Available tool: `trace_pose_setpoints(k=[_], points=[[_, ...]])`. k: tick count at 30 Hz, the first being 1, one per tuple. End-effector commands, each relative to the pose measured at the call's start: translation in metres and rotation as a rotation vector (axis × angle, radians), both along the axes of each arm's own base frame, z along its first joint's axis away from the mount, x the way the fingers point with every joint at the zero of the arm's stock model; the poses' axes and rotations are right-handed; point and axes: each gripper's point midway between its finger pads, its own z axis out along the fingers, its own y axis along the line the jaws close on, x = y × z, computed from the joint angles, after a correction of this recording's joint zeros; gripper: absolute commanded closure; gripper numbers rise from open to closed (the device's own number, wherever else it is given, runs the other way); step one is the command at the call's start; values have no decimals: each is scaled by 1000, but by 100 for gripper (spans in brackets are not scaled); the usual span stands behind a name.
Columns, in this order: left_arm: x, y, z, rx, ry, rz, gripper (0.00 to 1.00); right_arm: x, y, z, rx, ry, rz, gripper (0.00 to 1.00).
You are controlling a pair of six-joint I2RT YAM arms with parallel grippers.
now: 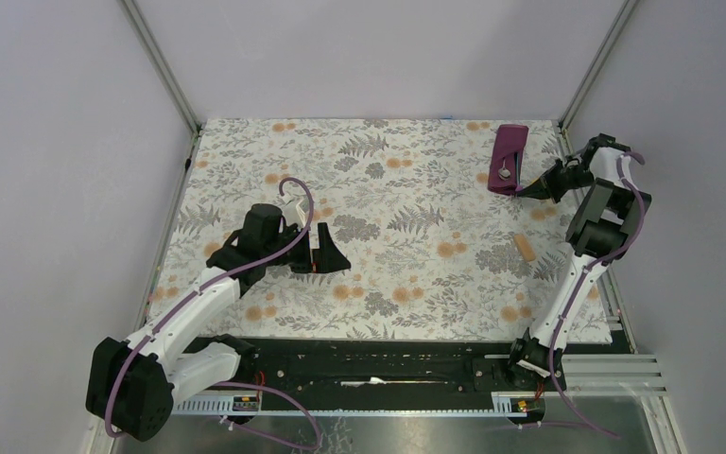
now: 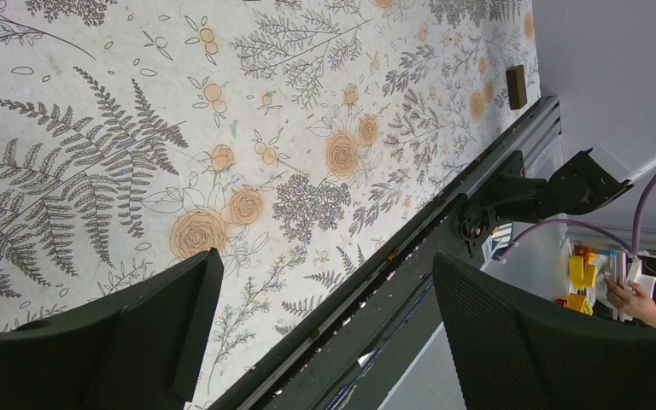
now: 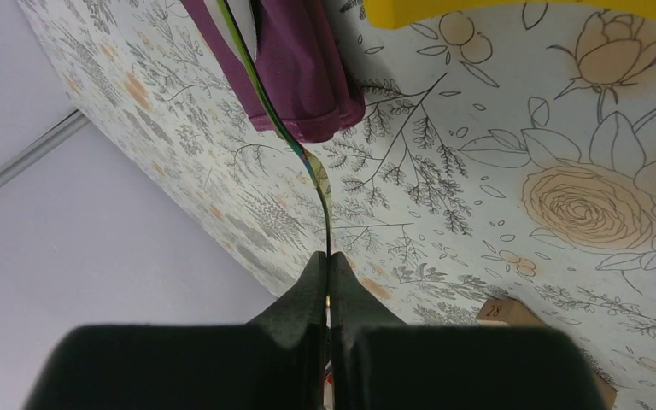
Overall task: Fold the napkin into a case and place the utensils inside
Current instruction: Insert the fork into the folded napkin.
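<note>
The dark purple napkin (image 1: 509, 151), folded into a narrow case, lies at the far right of the floral tablecloth. A small silver spoon bowl (image 1: 504, 173) shows on its near end. My right gripper (image 1: 532, 189) is just beside that end, shut on the thin iridescent utensil (image 3: 306, 158). In the right wrist view this utensil runs from my gripper (image 3: 328, 256) up into the fold of the napkin (image 3: 307, 81). My left gripper (image 1: 326, 253) hovers over the middle left of the cloth, far from the napkin. Its jaws (image 2: 326, 260) stand wide open with nothing between them.
A small brown block (image 1: 524, 248) lies on the tablecloth near the right arm, also seen as a numbered block (image 3: 504, 312) and far off as a dark block (image 2: 517, 85). A yellow piece (image 3: 521, 10) shows at the top edge of the right wrist view. The black front rail (image 2: 410, 256) borders the table.
</note>
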Motion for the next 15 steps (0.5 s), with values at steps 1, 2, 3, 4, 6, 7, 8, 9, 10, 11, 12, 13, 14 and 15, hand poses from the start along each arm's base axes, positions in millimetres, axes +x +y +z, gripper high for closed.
trace_pose_setpoints(k=[1,2,3,4,6,7,8,9,10,11,12,13,14,15], points=[[8,-2,8,-2,-52,-3,1,16,1,11,38,-47,-25,100],[8,-2,9,-3,-53,-3,1,18,1,10,45,-50,-29,100],[8,-2,8,-2,-52,-3,1,19,1,9,46,-53,-32,100],[8,-3,8,-4,-52,-4,1,20,0,7,44,-52,-35,100],[7,-3,7,-4,-46,-6,1,24,-1,5,44,-59,-48,100],[7,-3,7,-4,-45,-6,1,26,0,4,52,-62,-53,100],[7,-3,7,-4,-46,-6,1,28,0,3,58,-65,-58,100],[7,-3,7,-4,-45,-6,1,30,0,2,58,-69,-63,100],[8,-3,7,-3,-46,-6,1,32,-1,1,58,-71,-66,100],[8,-3,7,0,-47,-4,1,35,0,0,55,-73,-67,100],[9,-2,6,0,-46,-2,1,38,-1,0,52,-80,-69,100],[9,-2,7,1,-47,-2,1,41,-2,1,51,-88,-70,100],[9,-2,6,2,-46,-2,1,43,-2,1,52,-93,-69,100],[9,-2,6,1,-46,-1,1,45,-2,-1,56,-92,-69,100]])
